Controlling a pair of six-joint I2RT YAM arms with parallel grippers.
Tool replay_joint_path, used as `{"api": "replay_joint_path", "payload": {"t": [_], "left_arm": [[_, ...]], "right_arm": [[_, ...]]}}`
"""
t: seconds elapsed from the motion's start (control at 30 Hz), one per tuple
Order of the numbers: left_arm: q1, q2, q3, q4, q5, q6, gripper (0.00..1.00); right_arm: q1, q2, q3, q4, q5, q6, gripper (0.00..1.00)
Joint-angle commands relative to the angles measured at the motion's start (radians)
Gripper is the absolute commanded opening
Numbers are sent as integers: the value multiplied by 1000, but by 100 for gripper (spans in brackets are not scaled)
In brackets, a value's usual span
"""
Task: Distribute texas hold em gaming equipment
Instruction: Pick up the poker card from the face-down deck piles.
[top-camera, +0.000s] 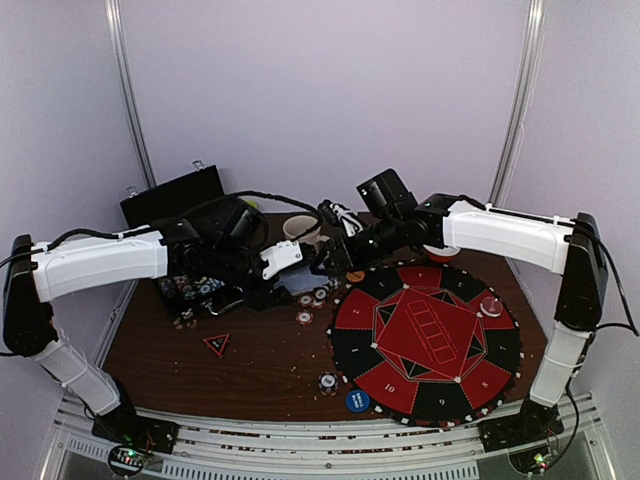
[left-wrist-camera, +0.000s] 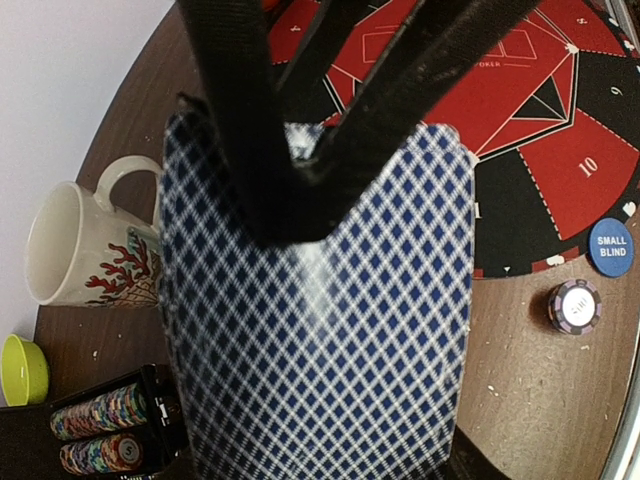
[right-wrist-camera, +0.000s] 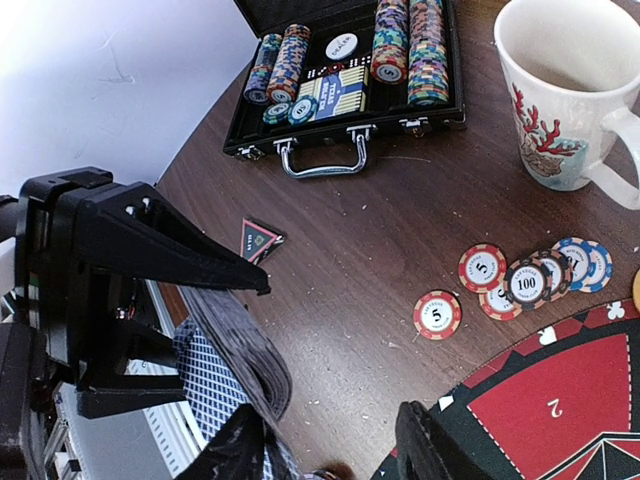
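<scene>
My left gripper (top-camera: 278, 262) is shut on a deck of playing cards (left-wrist-camera: 320, 330) with blue-white diamond backs, held over the table left of the poker mat; the deck hides its jaws in the left wrist view. My right gripper (right-wrist-camera: 330, 415) is open. One of its fingers (right-wrist-camera: 235, 450) touches the deck's edge (right-wrist-camera: 235, 365), the other is apart over the mat's rim. Loose striped chips (right-wrist-camera: 437, 314) lie on the wood near the mat (top-camera: 425, 340). A small chip stack (left-wrist-camera: 575, 306) and a blue small-blind button (left-wrist-camera: 610, 247) sit at the mat's near edge.
An open black chip case (right-wrist-camera: 350, 80) stands at the left. A white patterned mug (right-wrist-camera: 555, 90) is behind the chips. A green bowl (left-wrist-camera: 22, 368) and a red-rimmed bowl (top-camera: 440, 252) stand at the back. A triangular marker (top-camera: 217, 344) lies near the front left.
</scene>
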Motion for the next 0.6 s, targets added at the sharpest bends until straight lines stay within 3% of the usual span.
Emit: {"api": "replay_joint_path", "payload": {"t": [0.0,0.4,0.57], "left_arm": [[-2,2,22,30,6,-3,55],[-2,1,15,30,-5,1,55],[-2,2,13,30,-8,0,55]], "right_arm": [[-4,-39,15,-36,77,-17,46],[-4,-64,13,-73,100,-33,39],[-4,-66,15,-64,48,-32,28]]}}
